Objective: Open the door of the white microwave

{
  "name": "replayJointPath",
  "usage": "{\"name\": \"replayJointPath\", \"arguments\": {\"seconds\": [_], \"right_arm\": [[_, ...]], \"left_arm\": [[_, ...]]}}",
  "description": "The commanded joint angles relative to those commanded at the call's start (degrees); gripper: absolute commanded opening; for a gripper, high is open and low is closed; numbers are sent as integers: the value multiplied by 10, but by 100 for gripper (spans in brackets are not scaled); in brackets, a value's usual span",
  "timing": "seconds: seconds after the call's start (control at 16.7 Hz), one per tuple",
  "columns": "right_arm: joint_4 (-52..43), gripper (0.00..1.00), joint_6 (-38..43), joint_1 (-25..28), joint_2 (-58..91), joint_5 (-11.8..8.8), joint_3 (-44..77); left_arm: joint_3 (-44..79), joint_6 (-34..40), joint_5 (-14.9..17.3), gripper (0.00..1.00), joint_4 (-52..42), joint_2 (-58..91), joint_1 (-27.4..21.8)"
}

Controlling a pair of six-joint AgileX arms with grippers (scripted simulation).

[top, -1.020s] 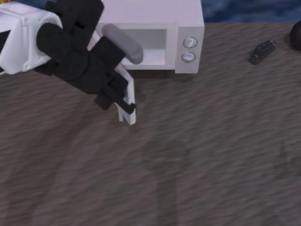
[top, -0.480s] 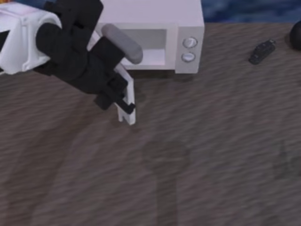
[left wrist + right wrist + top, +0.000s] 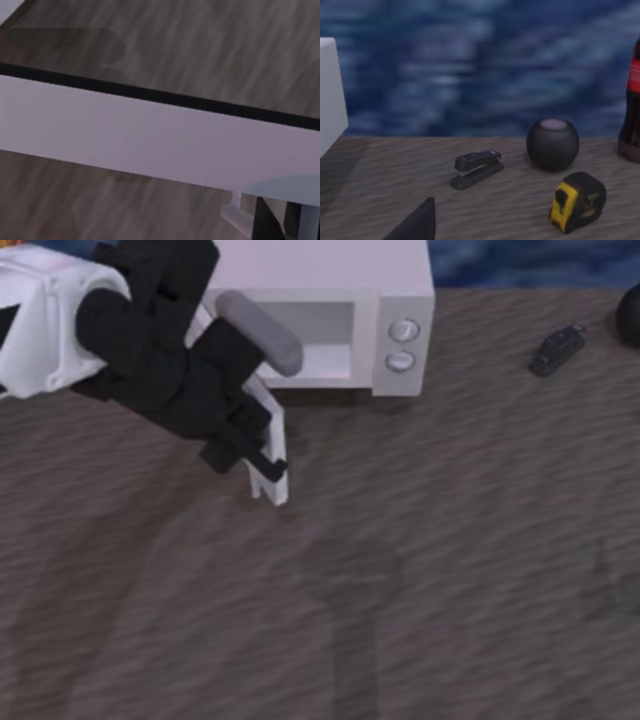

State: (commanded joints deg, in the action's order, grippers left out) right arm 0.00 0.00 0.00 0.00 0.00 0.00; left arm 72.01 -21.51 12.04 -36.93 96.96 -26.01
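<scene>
Top view. White microwave (image 3: pixel 330 300) at the far edge of the tabletop (image 3: pixel 450 570), left of centre; cavity exposed, two knobs on the right strip. Door (image 3: pixel 272 445) swung out toward the near side, hinged at the cavity's left, roughly square to the front, seen edge-on. Left gripper (image 3: pixel 262 462) at the door's free end, black fingers (image 3: pixel 270 468) clamped on the door's outer edge. Left arm reaching in from the upper left, slanting down and rightward over the door, wrist low. Stapler (image 3: pixel 557 348) well apart to the right. Right arm not seen here.

Step in hand, as judged: finishing the swing. Best done by following the hinge arc rather than pulling straight, keeping the grip light enough to pivot, watching for the box sliding.

Left wrist view. Broad pale band of the door (image 3: pixel 150 135) with a dark edge line across the frame, tabletop on both sides; fingertips not identifiable here.

Right wrist view. Stapler (image 3: pixel 477 168), dark ball (image 3: pixel 552 144), yellow tape measure (image 3: pixel 576 201), red-labelled bottle (image 3: pixel 631 100) on the tabletop; corner of the microwave (image 3: pixel 331 95) beyond. Right gripper parked; finger state: cannot tell.
</scene>
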Motion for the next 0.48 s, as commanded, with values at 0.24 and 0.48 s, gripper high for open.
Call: {"name": "replayJointPath", "arguments": {"seconds": [0.24, 0.48], "right_arm": [[0, 100, 0, 0, 0, 0, 0], [0, 100, 0, 0, 0, 0, 0]], "left_arm": [[-2, -8, 6, 0, -2, 1, 1], [-9, -63, 32, 0, -18, -6, 25]]}}
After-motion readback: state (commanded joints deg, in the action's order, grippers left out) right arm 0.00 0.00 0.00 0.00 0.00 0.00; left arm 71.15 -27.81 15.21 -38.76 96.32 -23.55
